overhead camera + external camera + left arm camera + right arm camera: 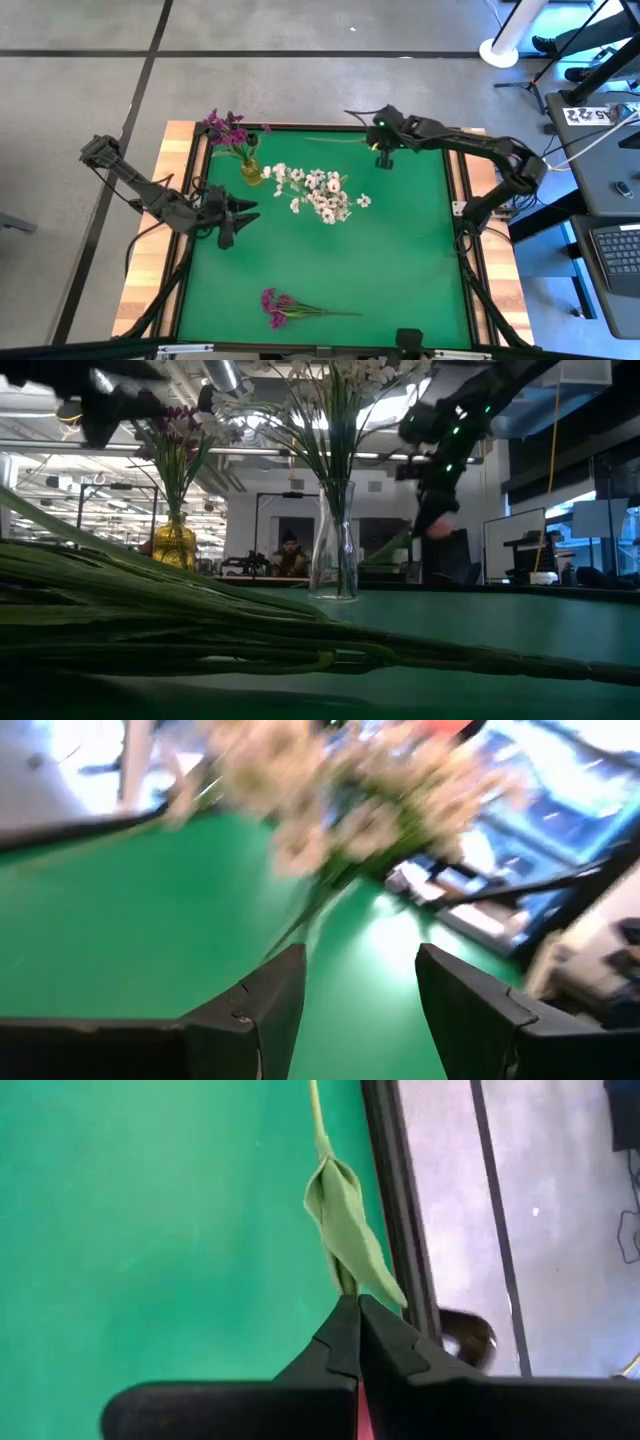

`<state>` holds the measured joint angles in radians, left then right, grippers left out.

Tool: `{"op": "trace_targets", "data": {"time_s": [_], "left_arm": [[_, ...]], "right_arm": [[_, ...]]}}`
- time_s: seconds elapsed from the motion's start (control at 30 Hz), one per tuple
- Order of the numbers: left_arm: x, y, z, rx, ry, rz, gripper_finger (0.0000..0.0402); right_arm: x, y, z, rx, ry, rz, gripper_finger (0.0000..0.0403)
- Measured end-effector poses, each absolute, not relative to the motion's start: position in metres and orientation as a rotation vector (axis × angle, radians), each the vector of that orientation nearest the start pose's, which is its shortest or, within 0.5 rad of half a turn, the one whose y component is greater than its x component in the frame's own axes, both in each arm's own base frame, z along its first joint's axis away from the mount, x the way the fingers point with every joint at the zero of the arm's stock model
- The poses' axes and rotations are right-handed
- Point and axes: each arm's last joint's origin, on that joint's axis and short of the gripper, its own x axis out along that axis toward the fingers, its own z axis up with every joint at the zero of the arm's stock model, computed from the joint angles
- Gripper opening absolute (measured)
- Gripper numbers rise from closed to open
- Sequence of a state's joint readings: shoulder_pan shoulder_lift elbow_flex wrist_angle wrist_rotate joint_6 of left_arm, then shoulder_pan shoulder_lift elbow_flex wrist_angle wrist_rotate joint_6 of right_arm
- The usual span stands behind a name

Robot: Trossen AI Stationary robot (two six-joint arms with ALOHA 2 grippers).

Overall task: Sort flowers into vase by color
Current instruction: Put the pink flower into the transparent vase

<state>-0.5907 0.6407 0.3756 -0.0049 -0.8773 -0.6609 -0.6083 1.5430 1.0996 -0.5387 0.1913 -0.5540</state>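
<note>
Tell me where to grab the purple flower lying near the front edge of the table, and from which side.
Take the purple flower by its bare green stem, about midway, coming straight down from above. It lies flat on the green mat, blossoms toward the left arm's side and the stem running toward the right arm's side. Set the tool across the stem; the blossom cluster is bulky and probably crushes easily.

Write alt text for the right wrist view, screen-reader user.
The right gripper, shut, pinches a thin green stem just below its folded pale green leaf. It is over the green table mat, beside the table's dark edge rail, with grey floor beyond.
</note>
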Motion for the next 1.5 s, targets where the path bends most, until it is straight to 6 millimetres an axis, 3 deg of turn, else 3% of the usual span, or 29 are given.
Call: {"op": "trace_targets", "data": {"time_s": [0.37, 0.57, 0.73, 0.97, 1.2, 1.3, 1.5], "left_arm": [[0.134, -0.063, 0.277, -0.238, -0.136, 0.261, 0.0185], [0.136, -0.065, 0.287, -0.184, -0.138, 0.265, 0.0185], [0.141, -0.067, 0.281, -0.158, -0.104, 0.295, 0.0185], [0.148, -0.072, 0.274, -0.127, -0.068, 0.314, 0.0185], [0.153, -0.074, 0.269, -0.127, -0.047, 0.340, 0.0185], [0.153, -0.075, 0.269, -0.134, -0.046, 0.340, 0.0185], [0.153, -0.074, 0.267, -0.134, -0.030, 0.342, 0.0185]], "right_arm": [[0.204, -0.149, 0.306, -0.244, 0.985, -0.535, 0.0001], [0.195, -0.137, 0.313, -0.103, 0.902, -0.433, 0.0003], [0.204, -0.141, 0.283, -0.017, 0.949, -0.364, 0.0033], [0.221, -0.159, 0.213, 0.083, 1.106, -0.302, 0.0132], [0.242, -0.181, 0.165, 0.090, 1.151, -0.284, 0.0204], [0.248, -0.189, 0.154, 0.080, 1.173, -0.289, 0.0217], [0.256, -0.201, 0.155, 0.057, 1.168, -0.324, 0.0220]]}}
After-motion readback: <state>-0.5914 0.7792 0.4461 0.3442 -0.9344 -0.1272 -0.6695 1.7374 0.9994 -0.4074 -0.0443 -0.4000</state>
